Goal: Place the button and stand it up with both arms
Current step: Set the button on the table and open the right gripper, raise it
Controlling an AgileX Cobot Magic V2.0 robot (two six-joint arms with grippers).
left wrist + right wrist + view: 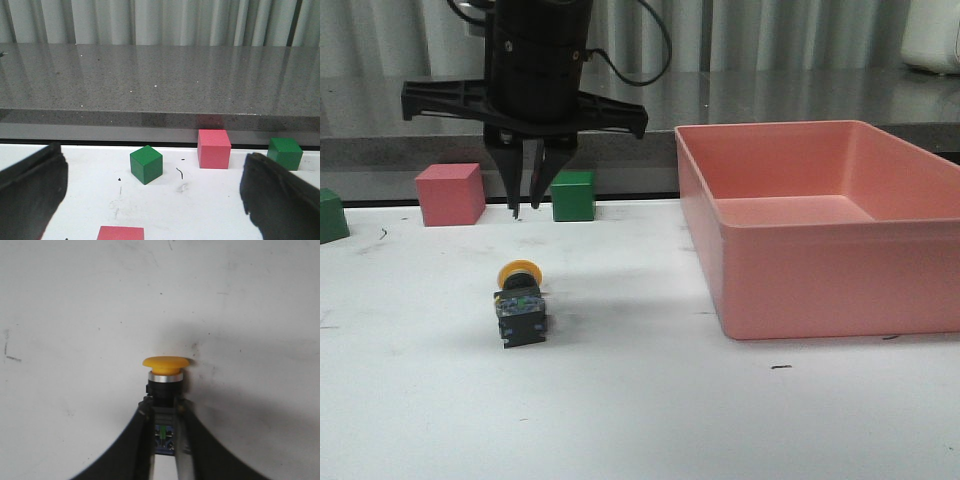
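The button (520, 303) lies on its side on the white table, its yellow cap toward the back and its black base toward the front. My right gripper (525, 207) hangs above it, pointing down, holding nothing, its fingers only a narrow gap apart. In the right wrist view the button (165, 374) shows below, through the gap of the right gripper (165, 410). My left gripper (152, 152) is wide open and empty, well above the table and facing the cubes. The left arm is out of the front view.
A large pink bin (820, 225) stands at the right. A pink cube (450, 194) and green cubes (573, 195) (330, 215) line the table's back edge, before a grey counter. The left wrist view shows them (146, 164) (214, 148) (285, 153), and another pink block (120, 233).
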